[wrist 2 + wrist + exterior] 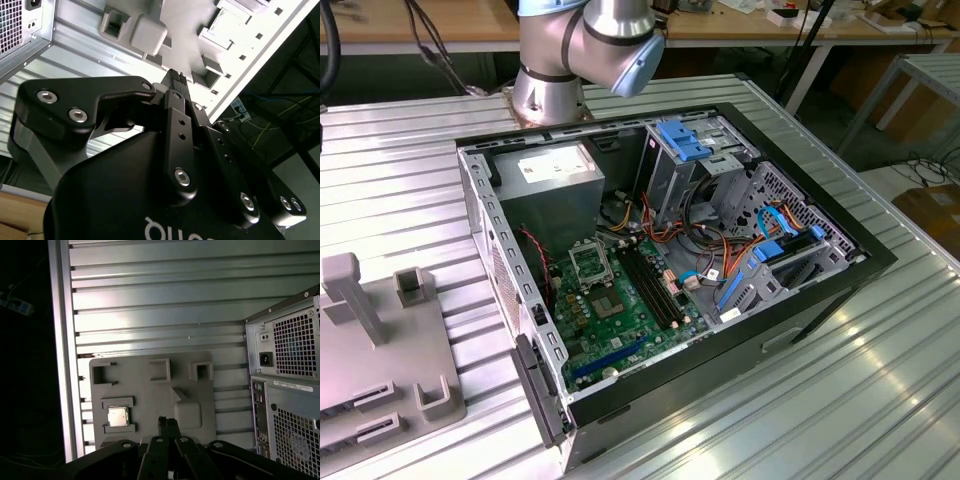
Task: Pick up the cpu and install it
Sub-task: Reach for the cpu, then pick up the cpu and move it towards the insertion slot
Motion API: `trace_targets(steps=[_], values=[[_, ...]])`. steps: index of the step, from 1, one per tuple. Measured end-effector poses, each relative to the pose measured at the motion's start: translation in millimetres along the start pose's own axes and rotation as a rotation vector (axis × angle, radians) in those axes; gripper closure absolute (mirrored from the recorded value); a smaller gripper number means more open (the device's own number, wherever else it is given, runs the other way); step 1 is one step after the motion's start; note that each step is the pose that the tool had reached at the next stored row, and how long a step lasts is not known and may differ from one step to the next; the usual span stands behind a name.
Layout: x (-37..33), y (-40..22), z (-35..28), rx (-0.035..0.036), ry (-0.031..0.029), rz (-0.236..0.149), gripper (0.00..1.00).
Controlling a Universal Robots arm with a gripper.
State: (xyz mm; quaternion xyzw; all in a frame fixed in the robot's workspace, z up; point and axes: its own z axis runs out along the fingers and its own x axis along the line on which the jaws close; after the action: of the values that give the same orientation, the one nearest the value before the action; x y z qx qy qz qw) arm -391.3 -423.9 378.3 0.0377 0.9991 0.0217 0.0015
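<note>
Seated in a recess of the grey plastic tray on the ribbed metal surface, the small silver-grey square cpu is seen ungripped; the black pincer nearby is closed together, empty. Print on the white label cannot be made out.

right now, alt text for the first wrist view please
The cpu lies in a framed recess of a grey tray on a ribbed metal table. The shut gripper hangs over the tray, apart from the cpu; a computer case stands rear-on beside the tray.

open computer case on ribbed metal table | grey fixture tray beside it
</note>
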Motion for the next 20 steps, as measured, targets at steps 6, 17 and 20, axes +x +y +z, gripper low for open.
trace_targets(steps=[6, 17, 20], values=[[14.9, -1.3, 0.2, 0.0001, 0.0004, 0.0, 0.89], [52.3, -5.9, 0.9, 0.0, 0.001, 0.0, 0.89], [52.3, -5.9, 0.9, 0.0, 0.0012, -0.006, 0.89]])
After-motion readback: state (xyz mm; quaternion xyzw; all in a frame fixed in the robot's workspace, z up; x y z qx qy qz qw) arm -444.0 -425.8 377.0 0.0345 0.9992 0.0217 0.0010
